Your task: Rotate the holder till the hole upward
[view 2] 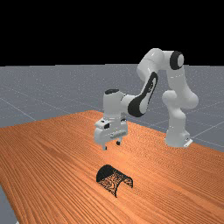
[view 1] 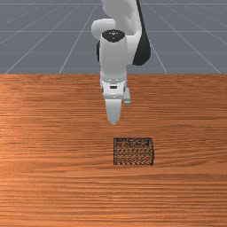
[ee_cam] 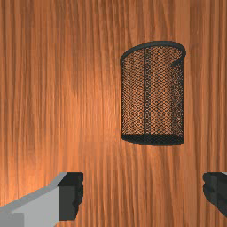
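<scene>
Evidently, the arm (view 2: 149, 89) is bent high at its elbow in the far view, and the gripper (view 2: 111, 145) is held pointed down above the table (view 1: 48, 177), with nothing gripped. Its two fingers are parted widely—the wrist view has them on either side of bare wood. The black mesh holder (view 1: 134, 151) is laid on its side, well in from the table's back edge and a little toward the front view's right, apart from the fingertips. Its rimmed end (ee_cam: 155, 43) is turned away from the gripper, while its dark, mesh-covered end (ee_cam: 153, 140) is set nearer. The hole is faced sideways—toward the front view's right—rather than upward.
</scene>
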Robot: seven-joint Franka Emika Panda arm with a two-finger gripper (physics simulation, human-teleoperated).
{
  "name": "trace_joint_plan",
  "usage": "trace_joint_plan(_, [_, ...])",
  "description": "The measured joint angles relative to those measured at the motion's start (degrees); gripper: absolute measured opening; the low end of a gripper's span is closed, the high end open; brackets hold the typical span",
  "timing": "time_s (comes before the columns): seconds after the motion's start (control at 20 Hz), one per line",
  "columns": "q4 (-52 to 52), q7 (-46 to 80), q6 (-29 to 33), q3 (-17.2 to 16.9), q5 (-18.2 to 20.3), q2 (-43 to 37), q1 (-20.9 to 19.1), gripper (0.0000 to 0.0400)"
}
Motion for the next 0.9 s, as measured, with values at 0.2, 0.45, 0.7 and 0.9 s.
trace_joint_plan(0.2, [0.0,0.0,0.0,0.0,0.0,0.0,0.0,0.0054])
trace_joint_plan(0.45, [0.0,0.0,0.0,0.0,0.8,0.0,-0.6,0.0005])
trace_joint_plan(0.7, [0.2,5.8,0.0,0.4,0.5,0.2,2.2,0.0])
trace_joint_plan(0.9, [0.9,8.9,-0.2,1.2,0.0,0.6,4.5,0.0])
